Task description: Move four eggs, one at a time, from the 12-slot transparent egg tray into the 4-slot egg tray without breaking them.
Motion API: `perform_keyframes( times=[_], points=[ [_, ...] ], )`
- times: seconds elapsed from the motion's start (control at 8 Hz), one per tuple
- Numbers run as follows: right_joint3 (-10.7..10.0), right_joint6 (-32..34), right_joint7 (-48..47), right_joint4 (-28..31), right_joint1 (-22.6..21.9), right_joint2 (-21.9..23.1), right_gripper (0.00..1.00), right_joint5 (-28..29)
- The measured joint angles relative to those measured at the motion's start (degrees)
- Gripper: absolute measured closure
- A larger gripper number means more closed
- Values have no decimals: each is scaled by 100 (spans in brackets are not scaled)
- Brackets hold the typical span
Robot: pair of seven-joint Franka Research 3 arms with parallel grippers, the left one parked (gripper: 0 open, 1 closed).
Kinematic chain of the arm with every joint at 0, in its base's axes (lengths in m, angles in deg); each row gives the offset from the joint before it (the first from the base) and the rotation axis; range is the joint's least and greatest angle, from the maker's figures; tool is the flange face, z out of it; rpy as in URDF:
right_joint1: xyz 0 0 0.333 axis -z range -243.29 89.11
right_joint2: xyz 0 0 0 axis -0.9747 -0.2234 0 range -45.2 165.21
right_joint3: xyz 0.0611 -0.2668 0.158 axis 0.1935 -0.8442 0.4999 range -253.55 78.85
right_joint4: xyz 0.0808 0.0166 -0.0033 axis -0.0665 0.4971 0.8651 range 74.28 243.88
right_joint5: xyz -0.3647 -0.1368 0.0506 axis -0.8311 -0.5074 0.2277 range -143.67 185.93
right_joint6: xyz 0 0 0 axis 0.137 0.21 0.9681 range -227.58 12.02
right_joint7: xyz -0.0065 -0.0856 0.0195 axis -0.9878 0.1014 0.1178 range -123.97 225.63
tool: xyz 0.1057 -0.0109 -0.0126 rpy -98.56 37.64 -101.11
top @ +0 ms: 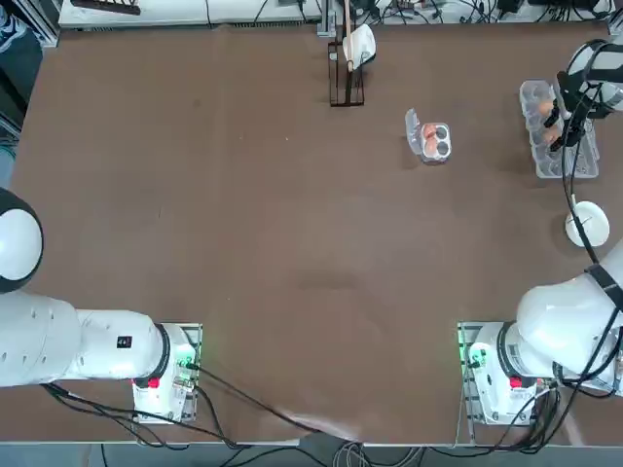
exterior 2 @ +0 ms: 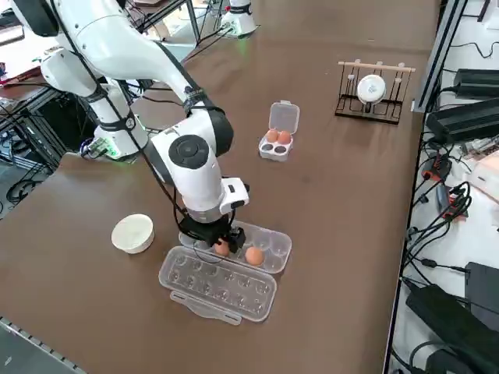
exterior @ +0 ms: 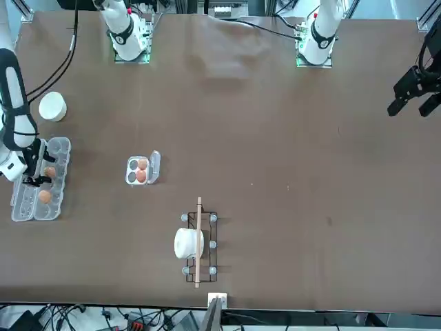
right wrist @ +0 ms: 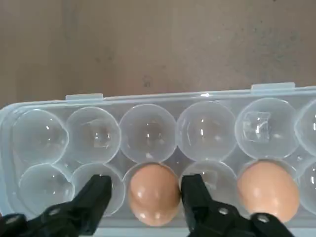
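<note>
right gripper over the long carton now, its two fingertips apart, one on each side of an orange-brown egg! that egg sits in its cup, between the tips: the right-hand one right beside the shell, the other with a gap to it, so nothing looks clamped. so the relation to settle is sideways: the egg lies off-centre, nearer one finger, and an even close would probably want a small shift towards that side first. farther out, a second egg waits in the same row of the 12-slot transparent egg tray, one bare cup between the pair. and away across the table, the 4-slot egg tray, lid open, two eggs side by side in it, two cups free.
</note>
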Motion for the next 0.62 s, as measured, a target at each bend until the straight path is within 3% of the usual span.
perform_keyframes(
  times=[0.38,0.62],
  points=[
    [12,-71,54,-16,10,15,42,4],
    [25,-71,62,-16,31,15,42,16]
  ],
)
